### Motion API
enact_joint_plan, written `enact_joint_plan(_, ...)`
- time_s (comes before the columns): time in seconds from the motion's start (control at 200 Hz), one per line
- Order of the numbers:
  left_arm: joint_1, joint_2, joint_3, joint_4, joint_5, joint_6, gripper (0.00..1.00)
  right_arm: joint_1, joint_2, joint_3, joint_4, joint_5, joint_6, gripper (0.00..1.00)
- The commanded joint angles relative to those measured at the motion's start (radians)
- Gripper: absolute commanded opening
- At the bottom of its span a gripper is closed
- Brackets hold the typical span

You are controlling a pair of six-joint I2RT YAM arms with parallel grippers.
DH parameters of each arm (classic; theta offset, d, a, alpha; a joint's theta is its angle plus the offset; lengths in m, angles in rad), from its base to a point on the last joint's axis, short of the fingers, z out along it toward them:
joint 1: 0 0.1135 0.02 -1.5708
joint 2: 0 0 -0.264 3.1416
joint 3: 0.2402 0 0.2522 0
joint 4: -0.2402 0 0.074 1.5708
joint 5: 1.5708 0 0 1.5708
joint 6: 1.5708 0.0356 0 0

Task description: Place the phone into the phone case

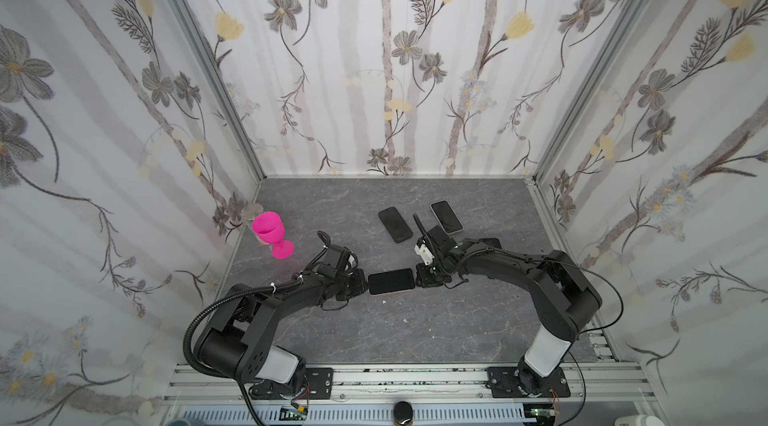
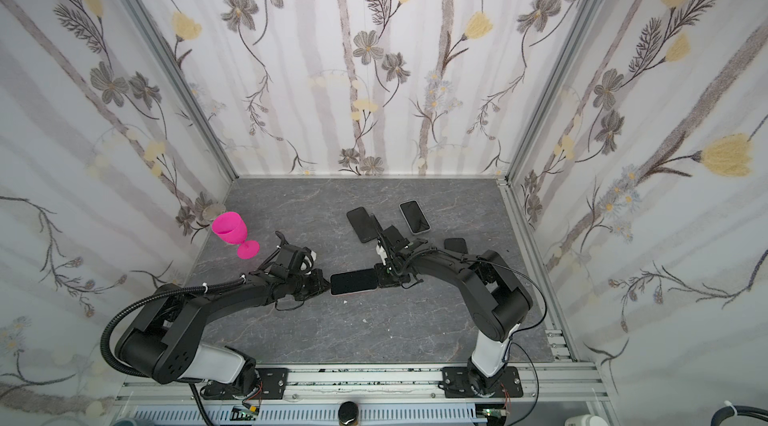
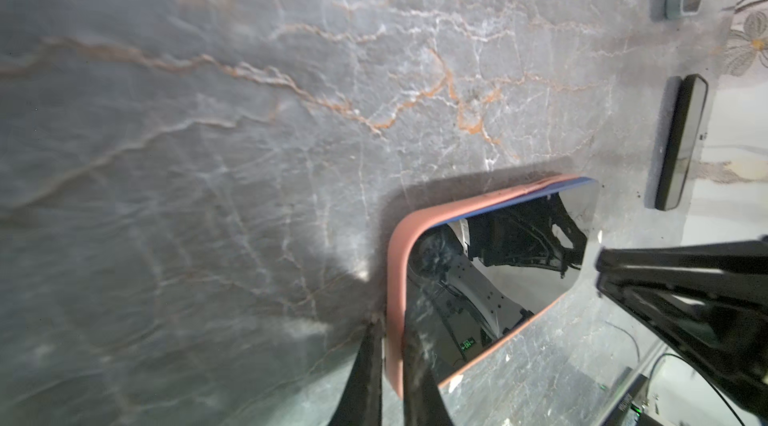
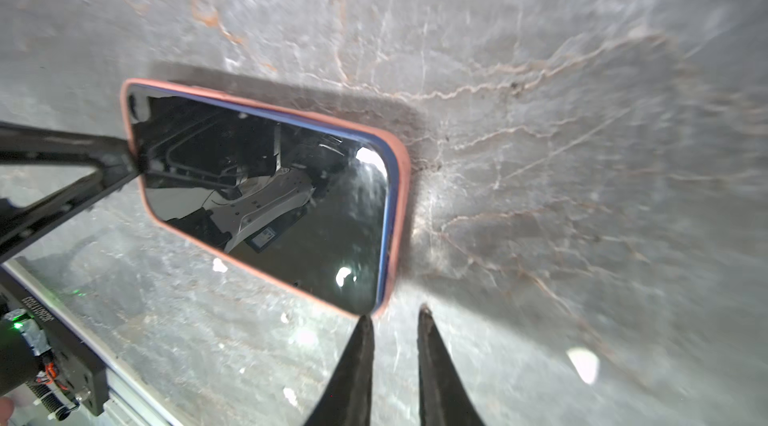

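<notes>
**Cased phone lies mid-table between the two grippers**

The phone [image 1: 390,281] lies face up in the middle of the grey marbled table [image 1: 316,204]. It sits in the salmon phone case [image 3: 397,274], with its blue edge showing along the rim. The left gripper [image 3: 390,320] pinches the case's left end rim between nearly closed jaws. The right gripper [image 4: 395,314] sits just off the phone's right end, its jaws slightly parted around nothing. Toward the back a dark phone [image 1: 395,224] and a light-rimmed phone [image 1: 446,216] lie flat. A pink goblet [image 1: 268,228] is at the far left.
</notes>
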State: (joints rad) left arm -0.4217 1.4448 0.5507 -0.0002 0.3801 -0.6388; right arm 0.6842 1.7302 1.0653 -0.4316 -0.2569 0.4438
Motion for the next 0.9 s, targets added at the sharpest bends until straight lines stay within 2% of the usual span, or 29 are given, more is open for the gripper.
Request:
enact_joint_plan(0.0,0.008,-0.027,0.026,-0.046,-0.043,0.019,0.1,0.0,-0.035,0.022,-0.017,0.038,-0.02,0.23)
enact_joint_plan(0.275,0.038,-0.108,0.066,-0.096,-0.072,0.025,0.16,0.002,-0.104,0.054,-0.006,0.103,-0.055,0.27)
enact_joint_plan(0.43,0.054,-0.139,0.071,-0.12,-0.069,0.033,0.27,0.002,-0.127,0.045,0.014,0.147,-0.062,0.27)
enact_joint_plan(0.5,0.065,-0.14,0.089,-0.143,-0.06,0.042,0.32,0.005,-0.185,0.038,0.036,0.158,-0.065,0.28)
enact_joint_plan(0.659,0.078,-0.146,0.121,-0.164,-0.046,0.049,0.39,0.011,-0.245,0.021,0.095,0.178,-0.084,0.35)
enact_joint_plan(0.769,0.078,-0.126,0.123,-0.147,-0.025,0.039,0.4,0.008,-0.214,0.034,0.077,0.175,-0.093,0.38)
enact_joint_plan(0.899,0.078,-0.067,0.129,-0.141,0.016,0.025,0.41,0.008,-0.112,0.075,0.036,0.124,-0.098,0.34)
